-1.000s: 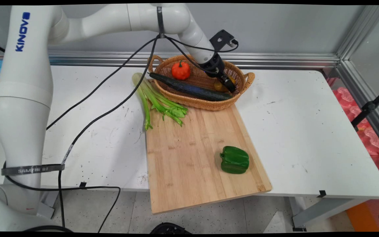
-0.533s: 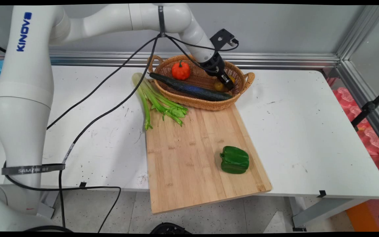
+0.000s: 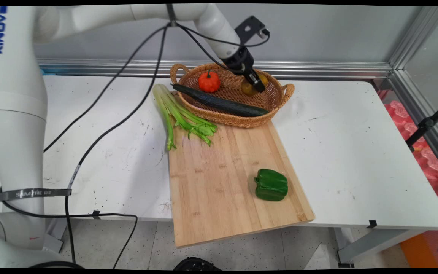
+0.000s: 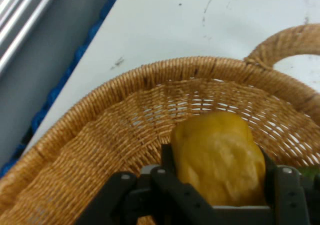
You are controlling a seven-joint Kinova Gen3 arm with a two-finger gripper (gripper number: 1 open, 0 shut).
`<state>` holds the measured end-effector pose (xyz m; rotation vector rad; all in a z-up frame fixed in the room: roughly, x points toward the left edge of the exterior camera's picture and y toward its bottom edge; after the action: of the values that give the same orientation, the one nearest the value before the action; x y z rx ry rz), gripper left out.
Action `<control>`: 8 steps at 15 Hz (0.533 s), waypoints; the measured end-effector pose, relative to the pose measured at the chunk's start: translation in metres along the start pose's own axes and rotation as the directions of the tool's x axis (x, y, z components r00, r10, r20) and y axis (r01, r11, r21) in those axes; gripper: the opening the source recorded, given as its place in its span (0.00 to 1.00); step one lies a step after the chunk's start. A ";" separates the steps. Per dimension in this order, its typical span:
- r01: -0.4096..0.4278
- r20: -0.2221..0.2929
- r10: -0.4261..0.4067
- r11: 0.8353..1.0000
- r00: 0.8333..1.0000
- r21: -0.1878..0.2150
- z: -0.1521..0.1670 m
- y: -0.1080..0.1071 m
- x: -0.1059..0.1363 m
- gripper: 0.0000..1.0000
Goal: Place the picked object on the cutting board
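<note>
My gripper [image 3: 256, 84] is shut on a yellow-brown potato [image 3: 250, 86] and holds it just above the right half of a wicker basket [image 3: 276, 102]. In the hand view the potato [image 4: 219, 157] sits between the two black fingers [image 4: 167, 167], over the basket's woven wall [image 4: 100, 135]. Inside the basket lie a small orange pumpkin [image 3: 208, 81] and a long dark cucumber [image 3: 219, 102].
A celery bunch [image 3: 177, 114] lies left of the basket, partly on a wooden cutting board [image 3: 222, 179]. A green bell pepper [image 3: 271, 185] rests on the board's right side. Black cables hang from the arm over the table's left half. The board overhangs the table's near edge.
The gripper has risen and moved back a little, lifting the potato off the basket floor. The other vegetables have stayed put.
</note>
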<state>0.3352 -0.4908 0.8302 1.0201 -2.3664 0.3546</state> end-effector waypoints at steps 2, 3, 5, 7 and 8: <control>-0.020 -0.007 0.020 1.000 1.000 0.005 -0.018 0.002 0.000 0.00; -0.034 -0.012 0.034 0.999 0.999 0.007 -0.032 0.004 0.000 0.00; -0.066 -0.020 0.066 0.998 0.998 0.001 -0.056 0.010 -0.003 0.00; -0.108 -0.028 0.107 0.994 0.994 -0.020 -0.081 0.020 -0.008 0.00; -0.127 -0.031 0.126 0.991 0.992 -0.032 -0.091 0.025 -0.011 0.00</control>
<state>0.3569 -0.4282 0.8985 0.8459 -2.4087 0.3725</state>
